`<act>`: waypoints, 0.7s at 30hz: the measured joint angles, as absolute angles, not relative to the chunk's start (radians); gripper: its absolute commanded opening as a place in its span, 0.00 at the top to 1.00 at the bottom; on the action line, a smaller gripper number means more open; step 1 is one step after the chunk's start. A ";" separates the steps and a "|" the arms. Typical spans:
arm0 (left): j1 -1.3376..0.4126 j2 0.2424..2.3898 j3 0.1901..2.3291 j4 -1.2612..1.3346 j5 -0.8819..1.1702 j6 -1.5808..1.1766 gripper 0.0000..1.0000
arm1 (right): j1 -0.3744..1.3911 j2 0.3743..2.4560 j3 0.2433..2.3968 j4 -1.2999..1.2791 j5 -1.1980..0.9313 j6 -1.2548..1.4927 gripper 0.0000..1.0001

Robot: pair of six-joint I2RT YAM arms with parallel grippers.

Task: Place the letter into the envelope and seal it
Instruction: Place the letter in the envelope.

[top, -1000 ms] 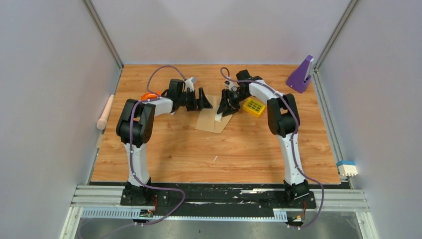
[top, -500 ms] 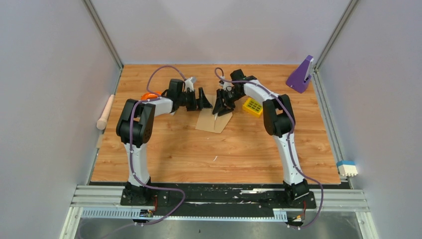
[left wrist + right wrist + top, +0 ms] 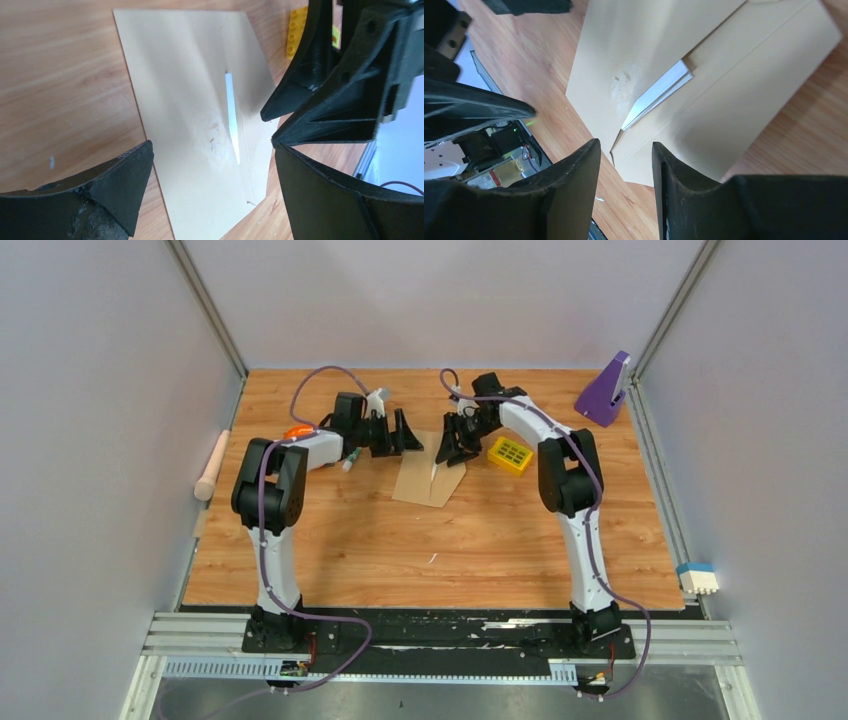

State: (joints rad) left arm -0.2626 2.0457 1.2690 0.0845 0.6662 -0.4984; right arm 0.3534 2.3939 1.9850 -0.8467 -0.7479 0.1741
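Tan kraft envelope point(image 3: 430, 480) lies flat on the wooden table point(image 3: 400, 550), with a sliver of the one white letter point(image 3: 231, 117) showing under its flap. Two claws hang over its far edge. The left gripper point(image 3: 410, 435) gapes wide, the right gripper point(image 3: 452, 452) is narrowly parted, and both are empty. One yellow brick point(image 3: 510, 454) sits just right of the envelope.

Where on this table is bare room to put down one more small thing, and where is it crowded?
Widest free patch: the bare table between the envelope and its near edge. A second lies between the right arm and the right edge, nearer than the purple stand. Crowded: over the envelope, where the left gripper and right gripper stand close together.
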 measured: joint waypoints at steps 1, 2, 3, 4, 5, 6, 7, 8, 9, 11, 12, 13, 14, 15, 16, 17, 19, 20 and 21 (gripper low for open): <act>-0.258 2.046 1.282 0.077 0.667 -0.497 0.00 | 0.351 2.394 1.987 -0.846 -0.743 0.174 0.57; -0.253 2.046 1.297 0.072 0.667 -0.496 0.00 | 0.350 2.394 1.989 -0.847 -0.739 0.175 0.57; -0.251 2.046 1.313 0.070 0.668 -0.496 0.00 | 0.348 2.394 1.991 -0.848 -0.735 0.175 0.57; -0.247 2.046 1.329 0.070 0.670 -0.496 0.00 | 0.346 2.396 1.998 -0.849 -0.733 0.175 0.57; -0.247 2.046 1.343 0.071 0.672 -0.496 0.00 | 0.345 2.400 2.008 -0.849 -0.732 0.175 0.57; -0.246 2.046 1.354 0.071 0.673 -0.497 0.00 | 0.345 2.403 2.018 -0.847 -0.728 0.175 0.57; -0.246 2.046 1.363 0.071 0.673 -0.497 0.00 | 0.345 2.409 2.031 -0.848 -0.723 0.175 0.57; -0.246 2.046 1.369 0.072 0.674 -0.497 0.00 | 0.345 2.415 2.045 -0.848 -0.722 0.175 0.57; -0.246 2.048 1.372 0.072 0.673 -0.497 0.00 | 0.345 2.420 2.055 -0.847 -0.721 0.176 0.57; -0.246 2.055 1.374 0.072 0.673 -0.496 0.00 | 0.345 2.430 2.070 -0.846 -0.720 0.176 0.57; -0.246 2.059 1.374 0.072 0.672 -0.496 0.00 | 0.345 2.435 2.078 -0.844 -0.720 0.178 0.57; -0.246 2.070 1.374 0.072 0.672 -0.496 0.00 | 0.345 2.441 2.083 -0.843 -0.720 0.179 0.57; -0.246 2.079 1.374 0.071 0.672 -0.496 0.00 | 0.345 2.441 2.083 -0.843 -0.720 0.179 0.57; -0.246 2.091 1.374 0.071 0.672 -0.496 0.00 | 0.345 2.446 2.085 -0.844 -0.719 0.179 0.57; -0.246 2.102 1.374 0.071 0.671 -0.496 0.00 | 0.345 2.450 2.088 -0.843 -0.719 0.179 0.57; -0.246 2.114 1.374 0.071 0.671 -0.496 0.00 | 0.345 2.455 2.088 -0.842 -0.719 0.180 0.57; -0.246 2.132 1.374 0.071 0.671 -0.497 0.00 | 0.345 2.466 2.089 -0.841 -0.719 0.182 0.57; -0.246 2.138 1.374 0.078 0.677 -0.501 0.00 | 0.345 2.473 2.089 -0.840 -0.719 0.182 0.57; -0.246 2.138 1.374 0.083 0.678 -0.503 0.00 | 0.345 2.481 2.090 -0.840 -0.719 0.183 0.57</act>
State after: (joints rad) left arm -0.2462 2.1380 1.3739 0.0830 0.6785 -0.5030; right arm 0.3447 2.4809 2.0895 -0.8398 -0.7193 0.1825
